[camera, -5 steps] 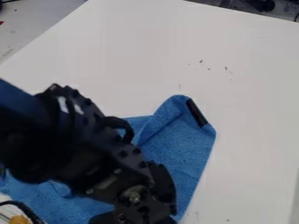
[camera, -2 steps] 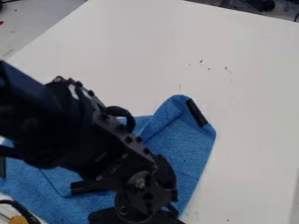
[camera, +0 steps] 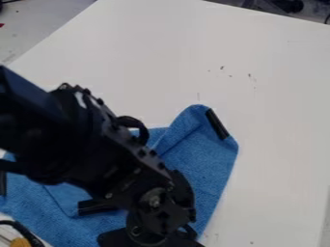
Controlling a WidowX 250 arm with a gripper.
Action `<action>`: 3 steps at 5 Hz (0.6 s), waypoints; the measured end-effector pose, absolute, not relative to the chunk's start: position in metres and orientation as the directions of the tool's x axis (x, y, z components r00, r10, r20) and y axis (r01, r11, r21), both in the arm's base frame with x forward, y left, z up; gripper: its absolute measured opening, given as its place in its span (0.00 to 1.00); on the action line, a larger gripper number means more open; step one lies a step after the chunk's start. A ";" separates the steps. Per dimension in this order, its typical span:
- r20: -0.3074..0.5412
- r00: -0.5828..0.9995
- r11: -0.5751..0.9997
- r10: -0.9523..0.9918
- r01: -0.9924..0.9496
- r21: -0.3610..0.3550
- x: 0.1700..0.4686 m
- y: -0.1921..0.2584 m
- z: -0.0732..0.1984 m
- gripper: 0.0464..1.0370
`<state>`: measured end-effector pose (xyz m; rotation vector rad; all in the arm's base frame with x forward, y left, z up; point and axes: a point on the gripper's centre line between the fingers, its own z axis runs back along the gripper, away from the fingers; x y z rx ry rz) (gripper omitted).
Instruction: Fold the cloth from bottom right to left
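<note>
Blue cloth (camera: 203, 166), long axis lower left to upper right, peak toward top (hand (camera: 151, 234): openness unclear).

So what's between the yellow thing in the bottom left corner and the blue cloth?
A black cable curves between the yellow thing and the blue cloth. The camera view shows it.

Table (camera: 161, 53): flat, white top. One straight edge runs diagonally at upper left; a second slopes down toward the right at the top of the view. Small dark marks (camera: 251, 77) are located right of centre in the upper half. Cloth (camera: 203, 169): blue, laid directly on the top, lower left to centre, partly hidden. A black strip (camera: 217, 124) lines its upper-right edge, at a slant.
</note>
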<state>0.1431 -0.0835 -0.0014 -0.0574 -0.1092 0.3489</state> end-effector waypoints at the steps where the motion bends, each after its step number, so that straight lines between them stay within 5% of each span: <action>1: 0.110 0.959 0.965 0.262 -0.264 -0.004 0.158 -0.081 0.005 0.48; 3: 0.146 0.969 0.975 0.197 -0.210 0.076 0.180 -0.071 0.043 0.17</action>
